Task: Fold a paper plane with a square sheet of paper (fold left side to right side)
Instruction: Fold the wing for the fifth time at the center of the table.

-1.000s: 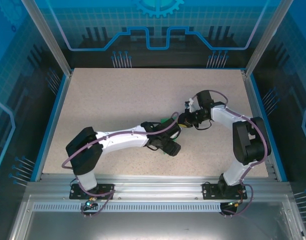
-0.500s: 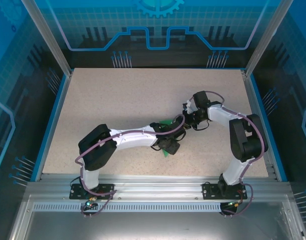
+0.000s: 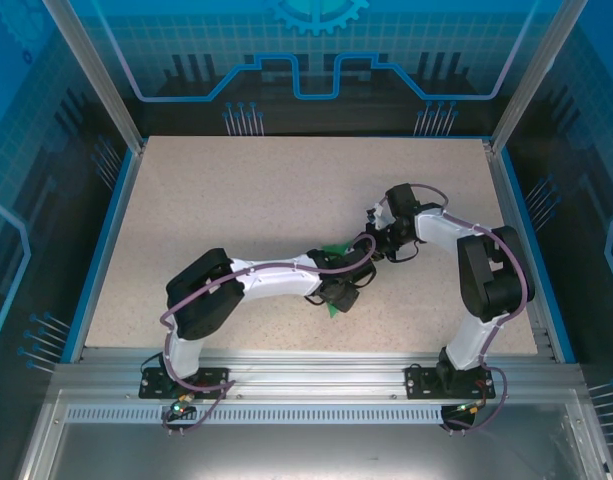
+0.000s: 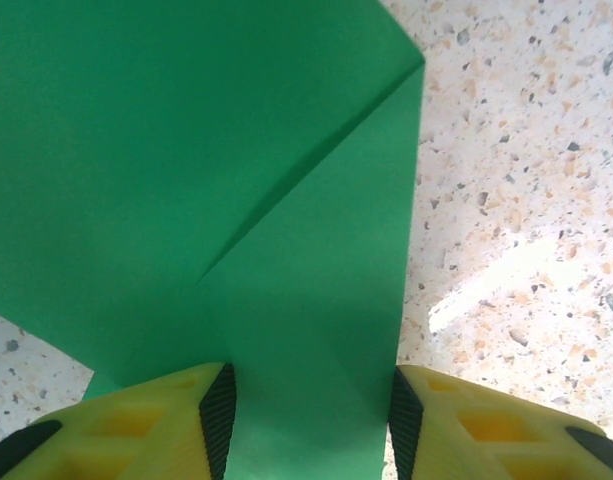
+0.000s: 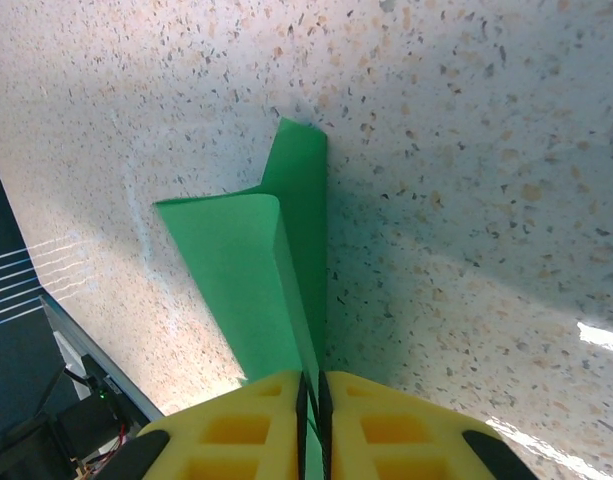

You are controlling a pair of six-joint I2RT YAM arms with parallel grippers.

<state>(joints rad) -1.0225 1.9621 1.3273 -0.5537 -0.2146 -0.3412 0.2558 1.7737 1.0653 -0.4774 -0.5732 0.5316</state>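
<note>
Sheet of paper: bright green, creased into layers with one diagonal fold line. It lies on the speckled table, right of centre, between the two wrists.

Left gripper: yellow fingers with black pads standing apart. A strip of the paper fills the gap between them; whether the pads press its edges cannot be told.

Right gripper: fingers closed together, pinching a folded edge of the paper that stands up off the table.
</note>
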